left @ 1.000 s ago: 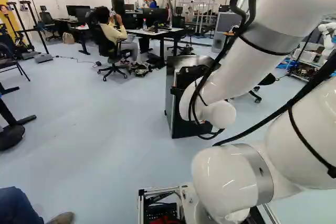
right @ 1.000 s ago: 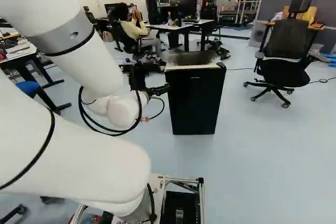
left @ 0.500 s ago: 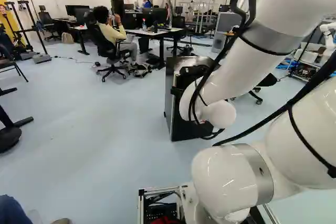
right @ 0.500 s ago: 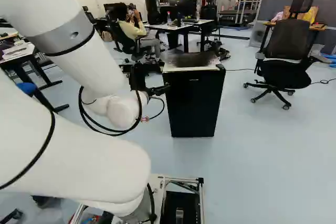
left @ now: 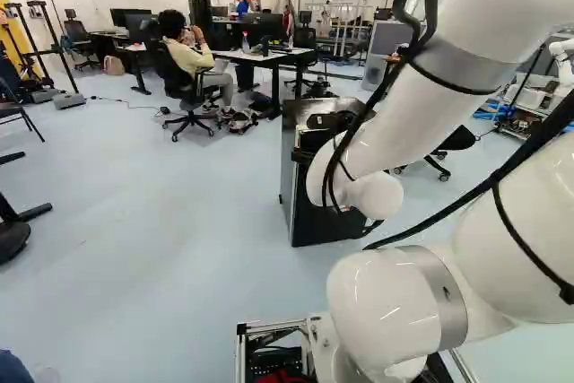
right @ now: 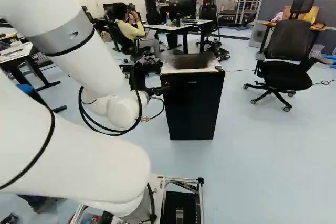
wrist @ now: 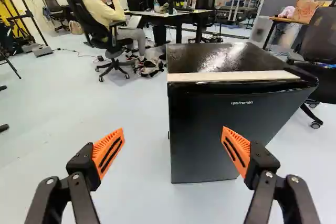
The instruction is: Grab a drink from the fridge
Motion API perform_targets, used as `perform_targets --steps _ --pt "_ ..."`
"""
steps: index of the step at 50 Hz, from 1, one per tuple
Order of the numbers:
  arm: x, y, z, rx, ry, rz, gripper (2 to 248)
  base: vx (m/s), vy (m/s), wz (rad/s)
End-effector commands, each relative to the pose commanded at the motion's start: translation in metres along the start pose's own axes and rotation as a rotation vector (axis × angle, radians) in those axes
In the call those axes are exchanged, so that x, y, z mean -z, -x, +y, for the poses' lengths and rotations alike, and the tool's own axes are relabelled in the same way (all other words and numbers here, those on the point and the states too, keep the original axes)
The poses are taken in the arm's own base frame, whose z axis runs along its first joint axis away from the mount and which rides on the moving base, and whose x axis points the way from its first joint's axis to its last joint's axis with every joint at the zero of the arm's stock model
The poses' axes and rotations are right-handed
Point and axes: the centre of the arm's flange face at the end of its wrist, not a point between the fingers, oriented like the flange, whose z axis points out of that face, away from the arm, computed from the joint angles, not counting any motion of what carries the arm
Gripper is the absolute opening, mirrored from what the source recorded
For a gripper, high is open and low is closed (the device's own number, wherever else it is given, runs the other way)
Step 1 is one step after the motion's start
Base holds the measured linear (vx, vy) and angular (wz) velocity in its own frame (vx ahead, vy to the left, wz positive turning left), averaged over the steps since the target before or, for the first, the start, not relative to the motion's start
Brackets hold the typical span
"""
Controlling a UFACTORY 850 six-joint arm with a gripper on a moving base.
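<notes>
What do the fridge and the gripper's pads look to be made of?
Fridge: probably painted metal; the black top is glossy, throwing back bright light, the door smooth and duller. Pads: likely rubber or flexible plastic, matte orange and ribbed; the look can't settle which.

base has moved forward, black fridge (right: 191, 106) closer in base views
</notes>
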Motion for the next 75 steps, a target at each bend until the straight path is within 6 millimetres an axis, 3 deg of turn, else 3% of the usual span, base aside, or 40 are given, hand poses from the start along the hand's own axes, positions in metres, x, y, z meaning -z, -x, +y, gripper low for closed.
perform_targets --steps 60,75 --pt "0.000 0.000 0.000 0.000 0.000 0.000 247 0.013 -0.004 -0.003" --pt "-0.014 -0.007 -0.019 -0.006 -0.034 -0.008 247 0.000 0.000 0.000"
